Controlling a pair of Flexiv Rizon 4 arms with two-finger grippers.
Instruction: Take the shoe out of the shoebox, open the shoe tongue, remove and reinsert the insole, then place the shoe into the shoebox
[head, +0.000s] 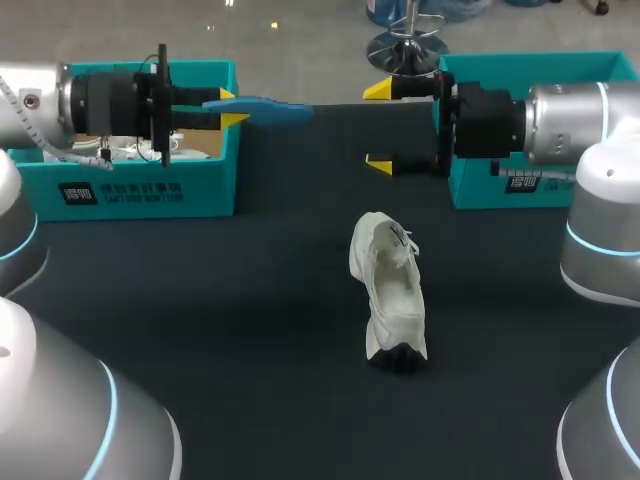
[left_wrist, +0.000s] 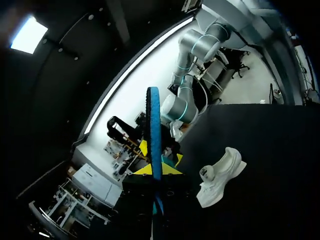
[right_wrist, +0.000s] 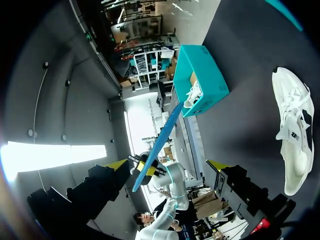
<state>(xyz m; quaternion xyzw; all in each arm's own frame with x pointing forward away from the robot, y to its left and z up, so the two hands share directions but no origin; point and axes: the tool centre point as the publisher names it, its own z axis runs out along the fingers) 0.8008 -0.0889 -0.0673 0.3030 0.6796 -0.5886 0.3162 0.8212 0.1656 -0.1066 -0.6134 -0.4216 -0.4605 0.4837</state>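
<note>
The bench (head: 250, 300) carries two teal boxes, one (head: 130, 185) at its far left corner and one (head: 540, 62) at its far right. The white shoe (head: 390, 290) stands near the bench middle, sole down, well apart from both hands and nearer the front edge. The left hand (head: 225, 105), above the left box, is clamped on the blue insole (head: 265, 108). The right hand (head: 380, 127), beside the right box, has its fingers wide apart, gripping nothing.

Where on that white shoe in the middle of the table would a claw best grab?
Probably the heel rim, from above: the white shoe sits sole-down with its opening facing up, so one finger could go inside and one outside. The right claw is open.
</note>
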